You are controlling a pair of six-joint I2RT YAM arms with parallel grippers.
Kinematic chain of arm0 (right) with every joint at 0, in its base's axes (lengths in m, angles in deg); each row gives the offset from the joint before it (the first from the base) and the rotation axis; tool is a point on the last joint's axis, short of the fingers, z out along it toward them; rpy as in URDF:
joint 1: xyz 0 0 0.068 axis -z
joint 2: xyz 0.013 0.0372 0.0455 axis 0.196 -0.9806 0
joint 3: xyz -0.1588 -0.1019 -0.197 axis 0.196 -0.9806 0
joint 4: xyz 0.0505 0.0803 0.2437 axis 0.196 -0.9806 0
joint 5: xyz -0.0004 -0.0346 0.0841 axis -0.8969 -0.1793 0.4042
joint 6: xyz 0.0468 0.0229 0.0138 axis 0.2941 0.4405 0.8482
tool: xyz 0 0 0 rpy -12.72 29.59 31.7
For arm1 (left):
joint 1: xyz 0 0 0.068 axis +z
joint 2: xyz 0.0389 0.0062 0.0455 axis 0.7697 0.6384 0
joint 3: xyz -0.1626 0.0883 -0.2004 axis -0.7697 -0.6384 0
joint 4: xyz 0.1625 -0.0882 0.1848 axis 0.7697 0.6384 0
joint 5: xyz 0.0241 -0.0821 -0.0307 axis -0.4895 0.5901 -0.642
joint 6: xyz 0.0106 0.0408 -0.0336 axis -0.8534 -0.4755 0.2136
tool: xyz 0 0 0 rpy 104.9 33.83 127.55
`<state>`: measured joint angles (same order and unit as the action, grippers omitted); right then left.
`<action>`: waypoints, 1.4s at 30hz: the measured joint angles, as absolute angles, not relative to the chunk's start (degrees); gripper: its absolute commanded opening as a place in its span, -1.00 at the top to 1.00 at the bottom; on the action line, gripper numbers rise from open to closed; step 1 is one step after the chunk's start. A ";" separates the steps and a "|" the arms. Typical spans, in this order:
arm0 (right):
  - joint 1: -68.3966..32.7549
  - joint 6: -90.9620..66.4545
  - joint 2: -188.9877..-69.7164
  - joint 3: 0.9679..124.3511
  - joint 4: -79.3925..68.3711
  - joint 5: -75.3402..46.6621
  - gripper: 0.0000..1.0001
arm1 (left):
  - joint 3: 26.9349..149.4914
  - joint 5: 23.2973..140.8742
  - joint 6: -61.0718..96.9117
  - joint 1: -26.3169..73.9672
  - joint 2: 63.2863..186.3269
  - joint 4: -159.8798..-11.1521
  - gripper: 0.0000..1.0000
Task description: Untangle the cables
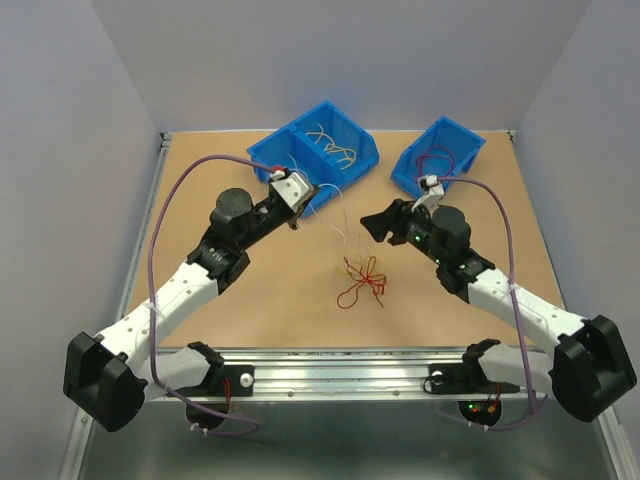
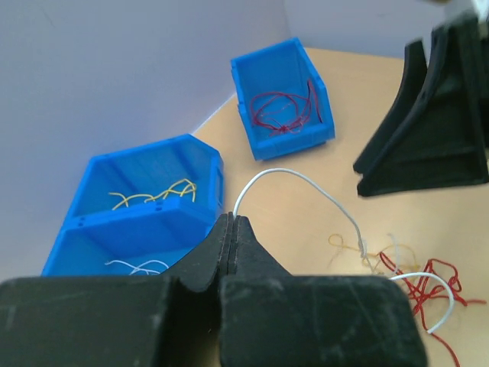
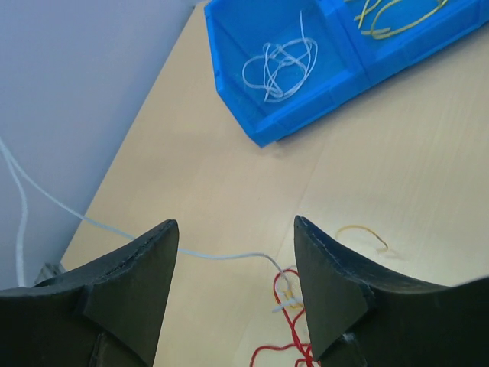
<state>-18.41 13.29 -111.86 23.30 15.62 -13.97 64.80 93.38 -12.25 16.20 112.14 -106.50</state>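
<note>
Cables (image 1: 362, 278): thin curly wires, red, yellow, white; tangled on bench (image 1: 260, 300), near double blue bin (image 1: 268, 152). Left pincer (image 2: 232, 222) clamped on white cable (image 2: 306, 183). Right pincer (image 3: 235, 225) apart, empty.

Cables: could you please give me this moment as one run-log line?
left tool shut on white cable | right tool open, empty | red tangle on table

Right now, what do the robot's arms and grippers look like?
The left arm and right arm have white links, black joints and bulky black bases. A purple cable loops along each. The left gripper and right gripper have matte black, wedge-shaped fingers. Small green lights glow on the right arm.
</note>
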 measured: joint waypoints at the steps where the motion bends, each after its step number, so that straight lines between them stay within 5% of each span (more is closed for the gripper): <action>1: -18.41 13.20 -112.48 23.30 15.71 -13.14 -0.34 | 64.80 93.09 -11.94 16.28 111.90 -107.12 1.00; 26: -22.71 10.89 -125.44 23.49 18.55 -8.02 -0.07 | 64.80 90.01 -6.83 19.67 112.34 -107.20 1.00; 31: -22.91 10.25 -127.19 25.02 18.77 -8.92 0.19 | 64.80 91.80 -6.61 19.69 112.34 -107.18 1.00; 36: -22.91 9.73 -128.67 26.44 19.36 -9.20 0.99 | 64.80 93.22 -6.61 19.69 112.27 -107.20 1.00; 42: -22.91 9.29 -124.19 26.44 17.26 -9.38 0.99 | 64.80 93.59 -6.59 19.74 112.25 -107.29 1.00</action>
